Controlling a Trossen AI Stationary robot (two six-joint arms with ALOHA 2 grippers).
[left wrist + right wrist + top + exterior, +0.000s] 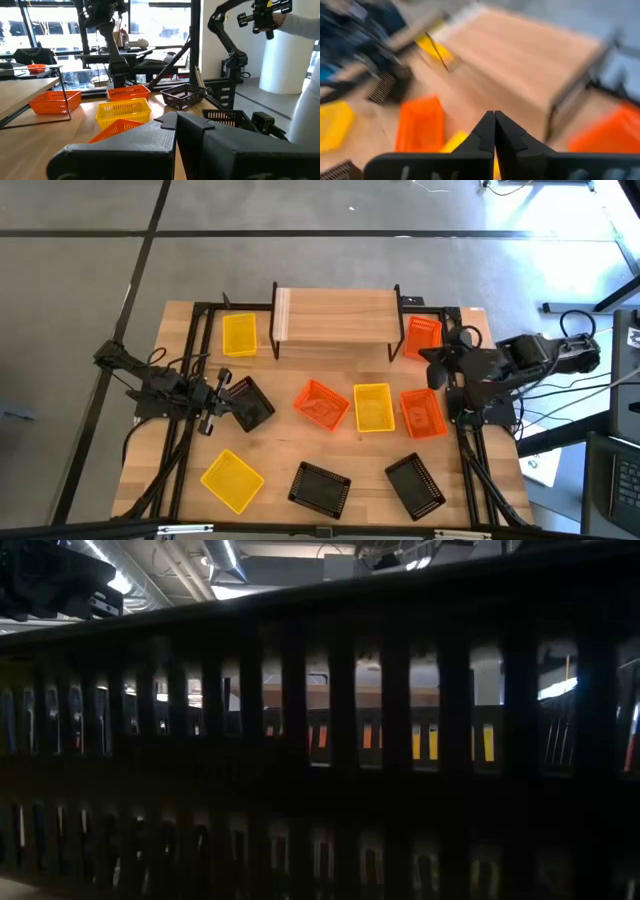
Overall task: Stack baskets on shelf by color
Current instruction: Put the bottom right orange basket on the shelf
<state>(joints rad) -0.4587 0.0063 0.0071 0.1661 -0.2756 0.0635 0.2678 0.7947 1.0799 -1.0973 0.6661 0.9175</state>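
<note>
The light-wood shelf (330,315) stands at the table's far middle, with nothing on its top. A yellow basket (239,335) sits left of it and an orange basket (423,337) right of it. On the tabletop lie an orange basket (321,403), a yellow one (373,407), an orange one (422,413), a yellow one (232,479) and two black ones (320,488) (415,485). My left gripper (222,395) (176,117) is shut, over or near the left edge of a third black basket (250,402) (227,118). My right gripper (437,368) (494,114) is shut and hovers near the shelf's right end. My left gripper lies level, pointing toward the table's right, with its shut fingers (150,135) over or near the black basket's left side (238,395). Whether they touch it or how high above it they are, I cannot tell. The basket rests flat on the table.
A black basket wall (320,740) stands right in front of the low camera and blocks nearly all of that view. Black frame rails (190,360) run along both table sides. A person's sleeve (300,22) shows beyond the table in the left wrist view.
</note>
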